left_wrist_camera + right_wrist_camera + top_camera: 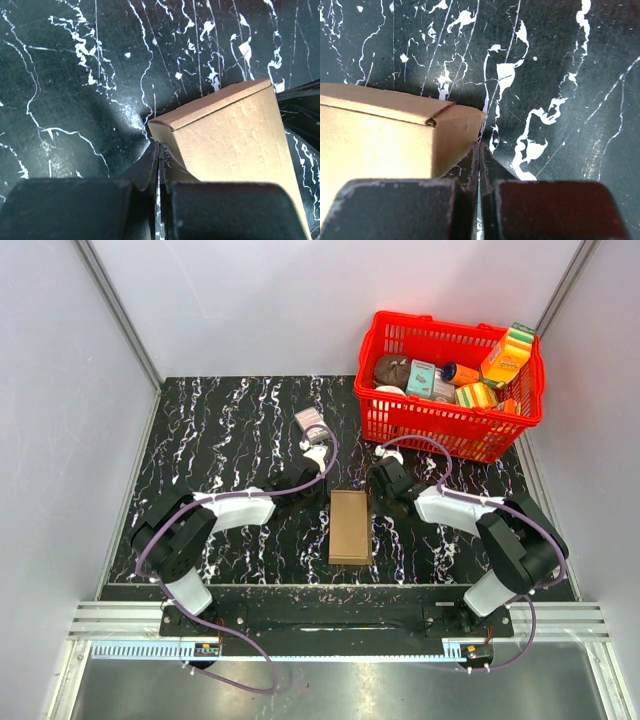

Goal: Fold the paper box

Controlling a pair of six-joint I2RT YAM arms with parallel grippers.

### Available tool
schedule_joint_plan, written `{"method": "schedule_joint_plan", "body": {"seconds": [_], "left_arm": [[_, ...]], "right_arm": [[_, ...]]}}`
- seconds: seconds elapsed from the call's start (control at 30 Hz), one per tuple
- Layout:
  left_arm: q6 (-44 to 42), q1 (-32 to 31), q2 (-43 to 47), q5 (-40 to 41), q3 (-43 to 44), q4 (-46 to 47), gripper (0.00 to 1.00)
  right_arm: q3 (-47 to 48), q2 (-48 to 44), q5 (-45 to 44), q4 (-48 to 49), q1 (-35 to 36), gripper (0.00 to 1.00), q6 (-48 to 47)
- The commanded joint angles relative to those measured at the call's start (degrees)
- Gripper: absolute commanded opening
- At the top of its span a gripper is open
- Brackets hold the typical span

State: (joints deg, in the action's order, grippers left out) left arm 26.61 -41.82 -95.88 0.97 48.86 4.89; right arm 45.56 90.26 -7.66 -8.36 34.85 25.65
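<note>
The paper box [349,527] lies flat mid-table as a closed, slim brown carton, long side running front to back. My left gripper [322,483] sits shut and empty just off the box's far left corner. In the left wrist view its tips [159,150] meet beside the box [235,140]. My right gripper [373,490] is also shut and empty, at the far right corner. The right wrist view shows its tips [479,150] against the side of the box [375,145], whose tucked flap edge shows.
A red basket [440,435] with several printed grocery packs stands at the back right. A small white-and-pink carton [311,420] lies behind the left gripper. The black marbled mat [230,440] covers the table, with grey walls around it.
</note>
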Motion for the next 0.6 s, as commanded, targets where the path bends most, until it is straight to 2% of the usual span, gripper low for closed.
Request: {"method": "schedule_joint_plan", "body": {"seconds": [0.0,0.33,0.57], "left_arm": [[-0.42,0.34,-1.59,-3.61,1.59,5.57,0.00],[-0.68,-0.10,-3.35,-8.00,3.17,6.72,0.00],[0.02,-2.12,-3.79,-7.39,3.61,7.24,0.00]], "right_arm": [[2.34,1.58,3.61,4.14,-0.31,0.00,-1.74],[1.46,0.80,12.22,7.83,-0.31,0.00,-0.96],[1.02,1.68,15.22,11.79,-0.40,0.00,1.51]]}}
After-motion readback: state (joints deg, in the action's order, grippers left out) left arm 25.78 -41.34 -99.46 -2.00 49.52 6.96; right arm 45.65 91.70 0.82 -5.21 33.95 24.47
